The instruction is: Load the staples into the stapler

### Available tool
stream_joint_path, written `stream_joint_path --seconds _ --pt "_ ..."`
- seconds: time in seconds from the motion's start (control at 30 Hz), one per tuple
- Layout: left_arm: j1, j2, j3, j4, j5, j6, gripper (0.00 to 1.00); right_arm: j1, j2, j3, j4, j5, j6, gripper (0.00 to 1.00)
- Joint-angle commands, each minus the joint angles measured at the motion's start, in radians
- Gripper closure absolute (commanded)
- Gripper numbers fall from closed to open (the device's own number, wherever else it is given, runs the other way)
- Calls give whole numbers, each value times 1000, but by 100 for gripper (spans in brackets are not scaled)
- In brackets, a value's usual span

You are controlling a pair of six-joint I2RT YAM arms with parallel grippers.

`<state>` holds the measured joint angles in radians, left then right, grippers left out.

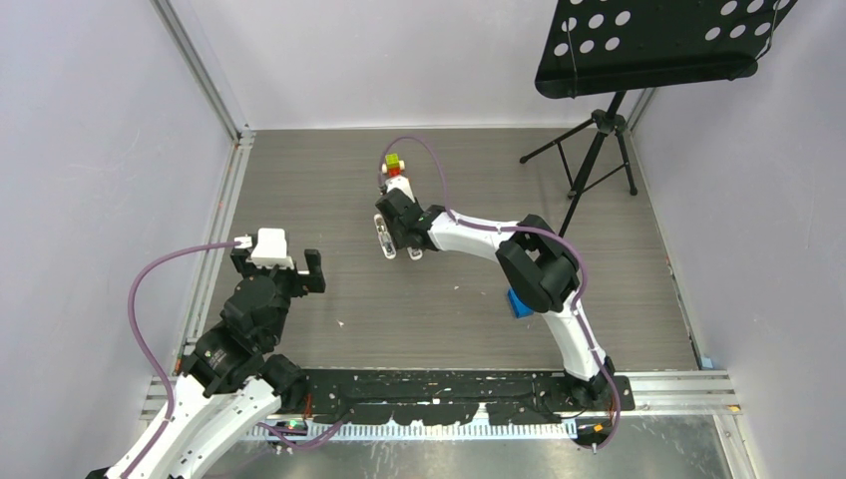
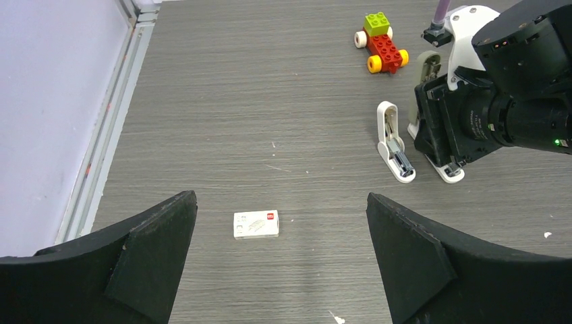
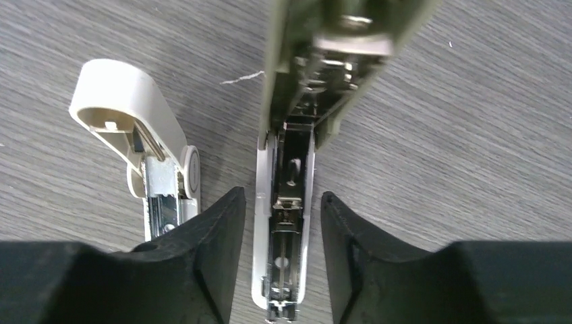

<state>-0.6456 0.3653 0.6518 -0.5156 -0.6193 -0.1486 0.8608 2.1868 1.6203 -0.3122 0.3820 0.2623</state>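
The stapler point(image 3: 283, 223) lies on the table with its grey-beige top point(image 3: 330, 54) swung up, baring the metal channel in its white body. My right gripper point(image 3: 278, 199) straddles that body, open, with a narrow gap on each side. In the top view the right gripper point(image 1: 399, 238) is at mid-table. The staples' small white carton point(image 2: 256, 224), with a red mark, lies flat between the wide-open fingers of my left gripper point(image 2: 282, 223), well below them. The staples themselves are out of view. In the top view the left gripper point(image 1: 279, 267) hangs at the left.
A stubby white object point(image 3: 145, 145) lies just left of the stapler, beside my right gripper's left finger point(image 3: 202, 250). A toy brick car point(image 2: 381, 44) stands behind them. A blue box point(image 1: 519, 302) sits by the right arm, a music stand point(image 1: 599, 140) at the back right.
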Motion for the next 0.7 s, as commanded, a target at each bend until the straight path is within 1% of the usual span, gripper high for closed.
stream_joint_path --seconds 0.0,0.1,0.33,0.4,0.53,0.67 --pt "5 3 3 18 -25 1 0 2 -79 21 -21 10 21 46" --pt "5 7 3 16 -26 1 0 3 -145 -23 -21 14 46 40" --pt "9 47 9 4 -33 -13 0 3 -365 -201 -32 56 83 33" --pt "18 72 14 -4 -29 -21 0 3 -449 -273 -36 91 87 31" --pt "42 135 28 -22 -19 -45 0 3 -639 -424 -32 159 88 23" --pt "70 199 37 -31 -1 -74 0 1 -853 -556 -46 226 92 17"
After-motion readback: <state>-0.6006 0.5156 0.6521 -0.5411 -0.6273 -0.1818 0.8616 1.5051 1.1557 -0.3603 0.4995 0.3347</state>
